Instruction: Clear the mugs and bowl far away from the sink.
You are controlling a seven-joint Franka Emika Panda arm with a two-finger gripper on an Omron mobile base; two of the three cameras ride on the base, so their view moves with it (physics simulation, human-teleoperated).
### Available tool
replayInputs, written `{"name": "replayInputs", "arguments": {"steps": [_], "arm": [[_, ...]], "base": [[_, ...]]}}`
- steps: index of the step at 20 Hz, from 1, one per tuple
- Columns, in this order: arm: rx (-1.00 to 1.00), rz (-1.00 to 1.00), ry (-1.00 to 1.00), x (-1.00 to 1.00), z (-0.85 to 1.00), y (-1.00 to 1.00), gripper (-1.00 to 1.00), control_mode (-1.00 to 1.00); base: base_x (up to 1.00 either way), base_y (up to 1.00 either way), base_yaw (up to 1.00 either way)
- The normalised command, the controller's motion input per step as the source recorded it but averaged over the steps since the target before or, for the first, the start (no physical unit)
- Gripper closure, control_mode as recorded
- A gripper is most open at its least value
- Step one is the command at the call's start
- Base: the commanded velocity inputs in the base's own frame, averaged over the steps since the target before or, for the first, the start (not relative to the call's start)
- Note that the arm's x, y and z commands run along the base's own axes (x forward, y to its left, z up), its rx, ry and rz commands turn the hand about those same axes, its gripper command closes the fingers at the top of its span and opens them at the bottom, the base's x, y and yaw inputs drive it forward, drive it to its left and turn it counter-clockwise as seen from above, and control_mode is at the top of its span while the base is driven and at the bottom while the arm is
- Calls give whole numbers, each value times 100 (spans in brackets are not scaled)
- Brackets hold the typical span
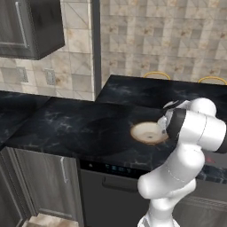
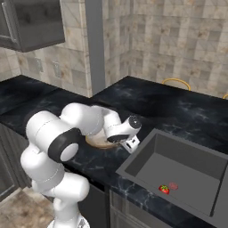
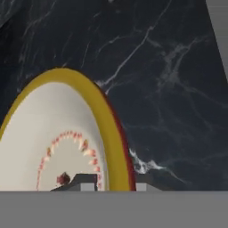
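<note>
The bowl [image 1: 148,132] is wide, shallow and cream with a tan-yellow rim. It sits on the black marble counter [image 1: 80,128], a little left of the sink [image 2: 178,164]. In the hand view its rim [image 3: 113,147] runs down between the two dark tips of my gripper [image 3: 113,182], which stand close against it on either side, one inside the bowl [image 3: 53,133] and one outside. From the right base view, my hand [image 2: 127,132] hovers low over the bowl's near-sink edge and hides most of the bowl [image 2: 97,142]. The mugs are out of view.
Two small red items [image 2: 164,189] lie on the sink floor. A raised counter section [image 1: 150,91] runs behind the bowl, with yellow chair backs [image 1: 156,74] beyond it. A dark wall cabinet [image 1: 31,26] hangs at the upper left. The counter's front edge is close to the bowl.
</note>
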Motion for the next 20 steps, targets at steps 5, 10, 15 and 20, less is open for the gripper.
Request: {"name": "replayInputs", "arguments": {"steps": [5, 10, 15, 20], "arm": [[16, -28, 15, -36, 79, -9, 100, -100], [5, -38, 20, -12, 80, 0, 100, -100], [2, -45, 30, -26, 70, 0, 100, -100], [0, -41, 23, -32, 57, 0, 100, -100]], "base": [[0, 0, 0], [0, 0, 0], [0, 0, 0], [0, 0, 0]]}}
